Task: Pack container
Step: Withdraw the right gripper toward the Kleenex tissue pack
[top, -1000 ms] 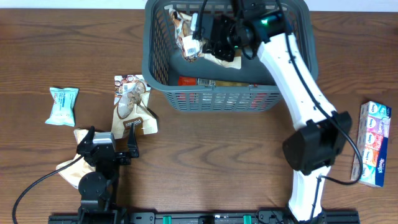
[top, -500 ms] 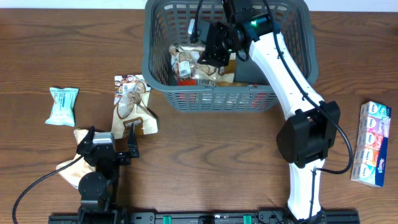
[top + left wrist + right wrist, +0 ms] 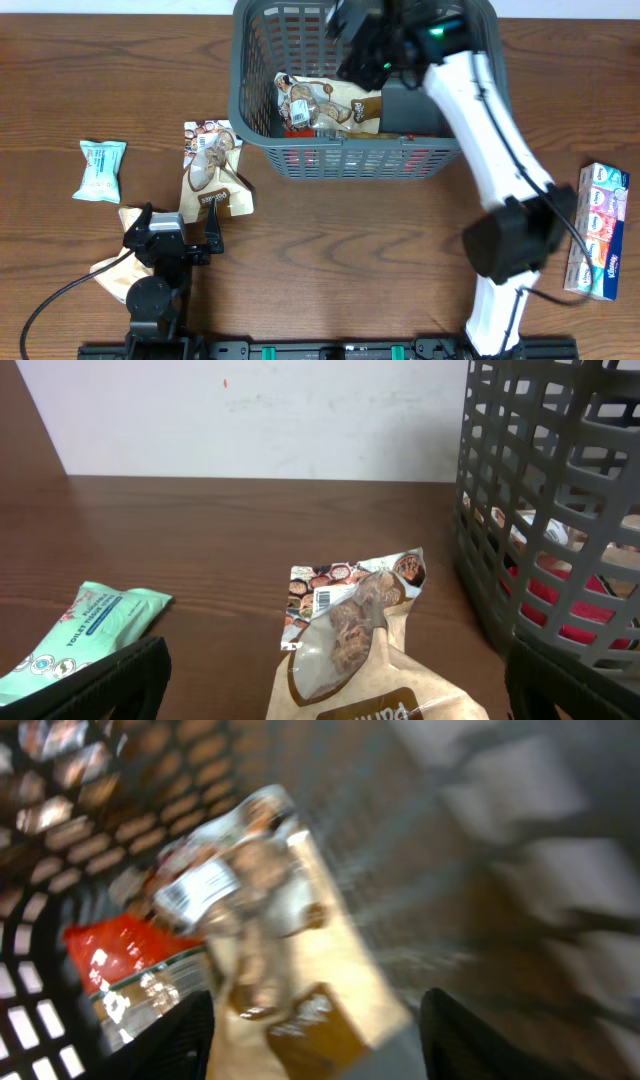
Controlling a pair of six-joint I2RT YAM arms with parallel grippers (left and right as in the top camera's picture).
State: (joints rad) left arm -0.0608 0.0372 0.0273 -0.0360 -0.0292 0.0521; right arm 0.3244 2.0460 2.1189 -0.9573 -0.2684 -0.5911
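Observation:
The container (image 3: 250, 110), a dark grey slotted basket, stands at the table's far middle; its wall (image 3: 560, 510) fills the right of the left wrist view. Inside lie a beige snack packet (image 3: 322, 104) and a red packet (image 3: 300, 129). My right gripper (image 3: 352, 45) hovers open over the basket. Its blurred wrist view shows the beige packet (image 3: 265, 910) and red packet (image 3: 110, 945) lying apart below the spread gripper (image 3: 320, 1040). My left gripper (image 3: 170, 238) rests open near the front left, and a brown packet (image 3: 350, 630) lies ahead of its fingers (image 3: 110, 680).
The brown packet (image 3: 213, 170) lies left of the basket. Farther left is a teal packet (image 3: 100, 170), also in the left wrist view (image 3: 85, 625). Another beige packet (image 3: 112, 272) lies under the left arm. A tissue box (image 3: 598, 230) sits at the right edge.
My right gripper opened and let go of the beige packet, which dropped into the basket. The gripper then rose and drew toward the basket's far side. The left arm stayed still.

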